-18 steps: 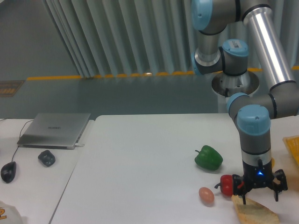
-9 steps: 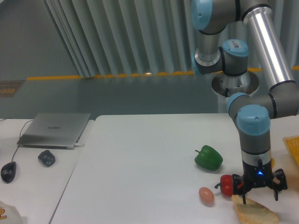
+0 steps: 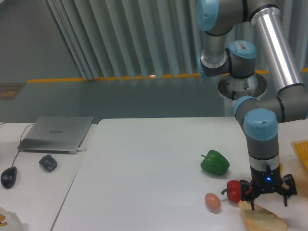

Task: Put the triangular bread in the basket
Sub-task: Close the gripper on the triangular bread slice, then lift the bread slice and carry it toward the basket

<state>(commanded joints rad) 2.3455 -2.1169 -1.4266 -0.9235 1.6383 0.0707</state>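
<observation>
The triangular bread point(image 3: 263, 218) lies at the table's front right, a tan wedge with a pale speckled top, cut off by the bottom edge of the view. My gripper point(image 3: 267, 204) stands straight above it, open, with one fingertip at the wedge's pointed left end and the other clear of the bread, over bare table. Only a yellow-orange corner of the basket point(image 3: 301, 151) shows, at the right edge, up and to the right of the gripper.
A red pepper point(image 3: 234, 190) sits just left of the gripper, a green pepper point(image 3: 214, 162) behind it, and a pinkish egg point(image 3: 212, 201) further left. A yellow pepper is mostly hidden behind the wrist. A laptop point(image 3: 57, 133), a mouse point(image 3: 8, 176) and a small dark object point(image 3: 47, 162) lie at left.
</observation>
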